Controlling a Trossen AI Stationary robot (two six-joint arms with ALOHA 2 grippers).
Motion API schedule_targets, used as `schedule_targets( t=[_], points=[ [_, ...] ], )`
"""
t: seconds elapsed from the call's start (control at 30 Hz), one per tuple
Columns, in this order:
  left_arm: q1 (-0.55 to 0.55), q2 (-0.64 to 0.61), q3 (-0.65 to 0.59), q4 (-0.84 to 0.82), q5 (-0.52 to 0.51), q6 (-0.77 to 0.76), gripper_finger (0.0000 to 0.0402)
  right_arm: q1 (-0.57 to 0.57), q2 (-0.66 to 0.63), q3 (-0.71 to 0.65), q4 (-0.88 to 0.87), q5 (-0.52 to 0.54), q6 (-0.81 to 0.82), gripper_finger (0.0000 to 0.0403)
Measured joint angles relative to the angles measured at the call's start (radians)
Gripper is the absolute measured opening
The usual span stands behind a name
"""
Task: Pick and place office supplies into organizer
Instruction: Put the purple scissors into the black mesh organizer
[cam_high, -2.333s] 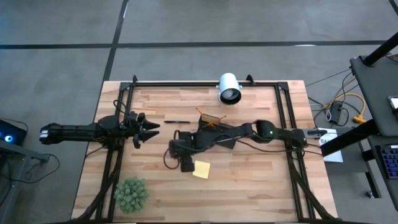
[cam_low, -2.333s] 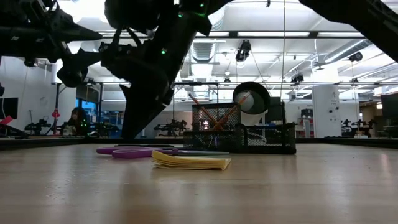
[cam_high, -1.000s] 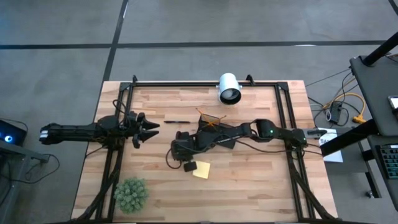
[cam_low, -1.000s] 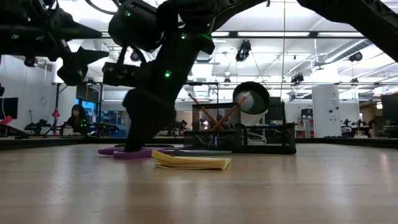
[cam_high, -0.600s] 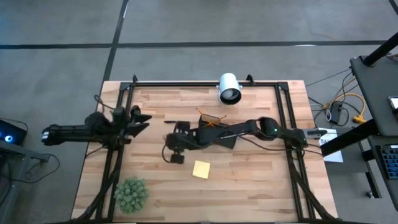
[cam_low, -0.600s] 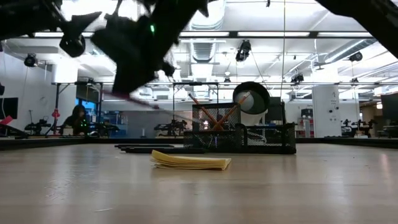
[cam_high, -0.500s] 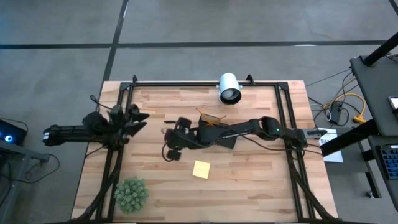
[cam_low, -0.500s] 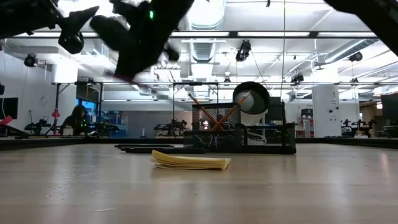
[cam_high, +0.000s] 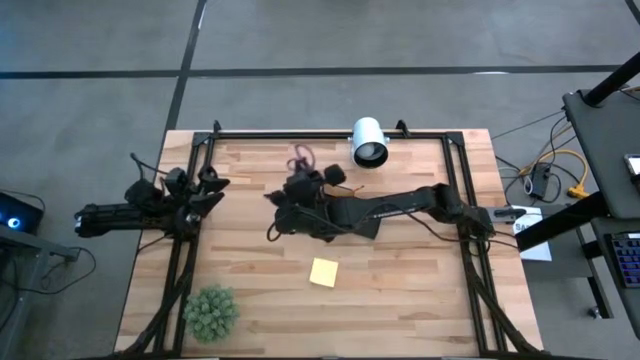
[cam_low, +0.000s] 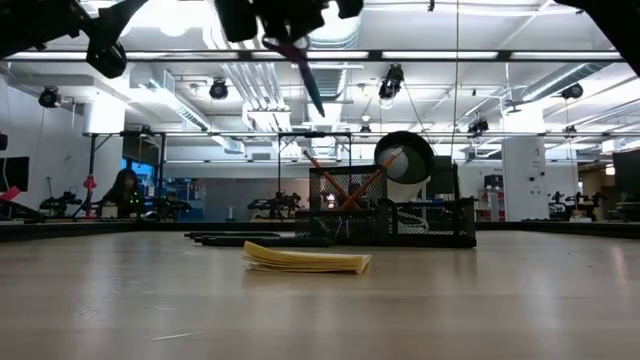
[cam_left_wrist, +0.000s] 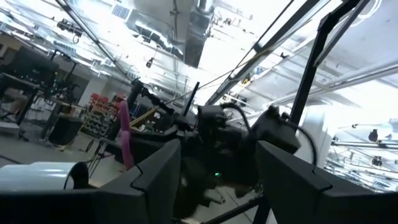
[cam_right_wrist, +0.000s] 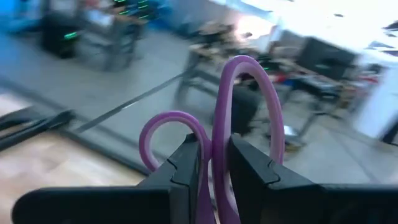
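Here the right gripper (cam_right_wrist: 211, 163) is clamped on the purple-handled scissors (cam_right_wrist: 214, 124), its fingers pinched just below the two handle loops, and in the low view the blades (cam_low: 308, 78) hang down at a slant, high above the table (cam_high: 400, 290). In the overhead view the scissors' handles (cam_high: 300, 156) show near the table's far edge, just to the left of the black organizer (cam_high: 340, 200), which sits around the middle of the far half and already holds an orange pencil (cam_low: 345, 192). To do this step well, I judge, the arm should carry the scissors across until the tips stand over an open compartment, turn the wrist so the blades point straight down, not aslant, and lower slowly so they clear the wire rim and the pencil; releasing only once the tips are well inside should keep them from tipping out. The left gripper (cam_high: 200, 190) waits with its fingers apart near the table's left edge. The yellow sticky-note pad (cam_high: 322, 272) lies near the table's middle.
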Motion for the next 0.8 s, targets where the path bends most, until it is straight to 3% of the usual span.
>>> schedule_targets(
  t=[0.23,0.37,0.8],
  points=[
    [0.000,-0.018,0.000,0.000,0.000,0.000,0.0195,-0.010,0.006,-0.094,-0.070,0.130,0.206,0.0056],
    [0.000,-0.015,-0.001,-0.002,0.000,-0.001,0.0195,-0.029,0.007,-0.161,-0.140,0.131,0.334,0.0056],
    [0.000,0.003,-0.001,-0.002,0.000,-0.001,0.0195,-0.081,0.007,-0.287,-0.143,0.131,0.444,0.0056]
  ],
)
